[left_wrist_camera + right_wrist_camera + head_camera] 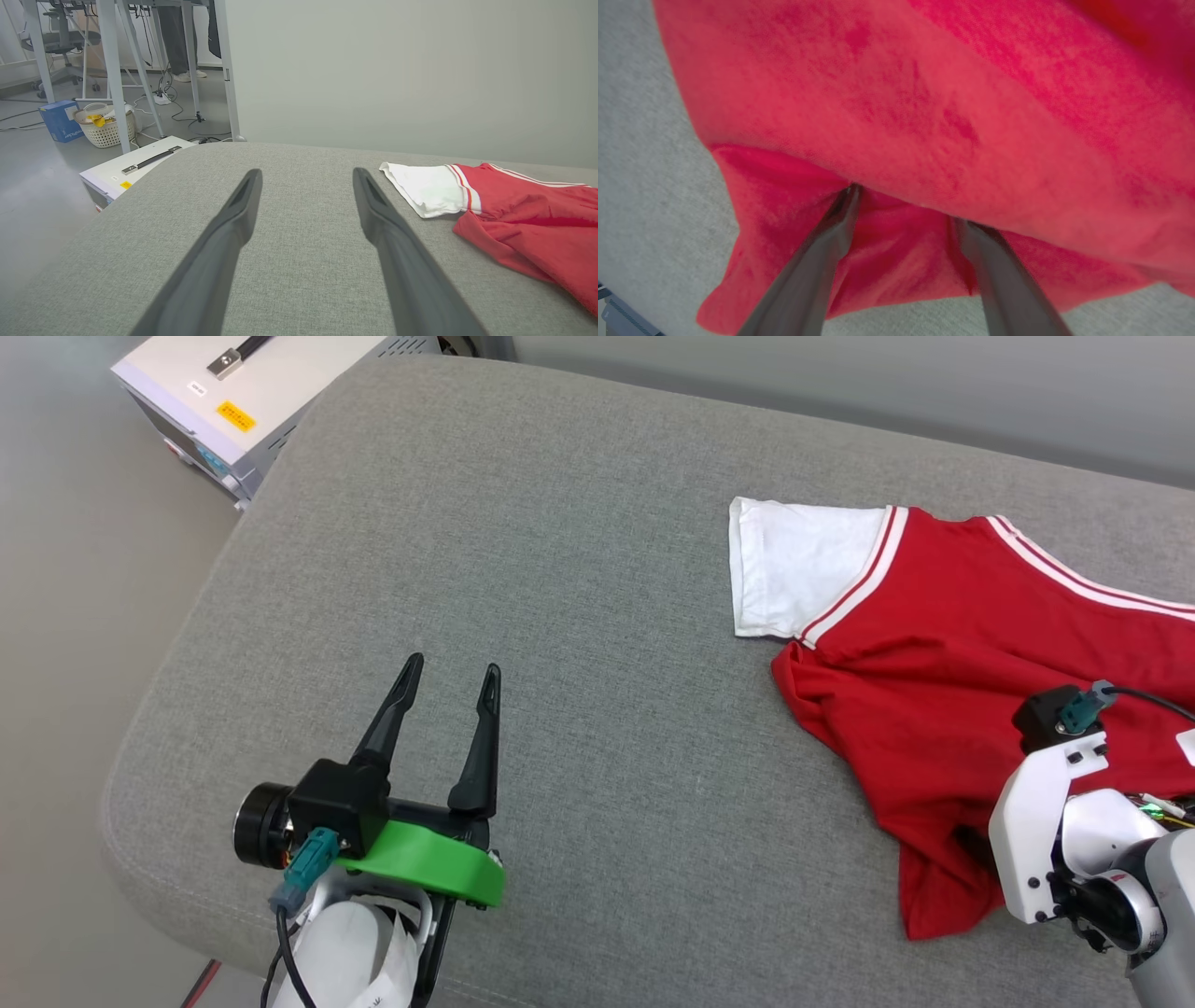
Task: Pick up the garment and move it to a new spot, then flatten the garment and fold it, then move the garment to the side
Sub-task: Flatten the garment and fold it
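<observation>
Jersey T-shirt (943, 644) lies rumpled at frame right on grey cushion (560, 569); right gripper (906, 205), spread, tips under a fold, should bite deep before lifting. Left gripper (452, 665) hovers spread, lower left.

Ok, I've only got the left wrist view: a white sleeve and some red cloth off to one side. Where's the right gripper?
Observer: The right gripper is at the red part of the shirt nearest the robot, tips tucked under a fold.
Operator: Closed on it?
Observer: No. Its fingers stand apart, and the cloth just drapes over their tips.
Operator: Is the shirt flat?
Observer: No. In the head view the hem end nearest the robot is bunched. The sleeve lies flat on the cushion.
</observation>
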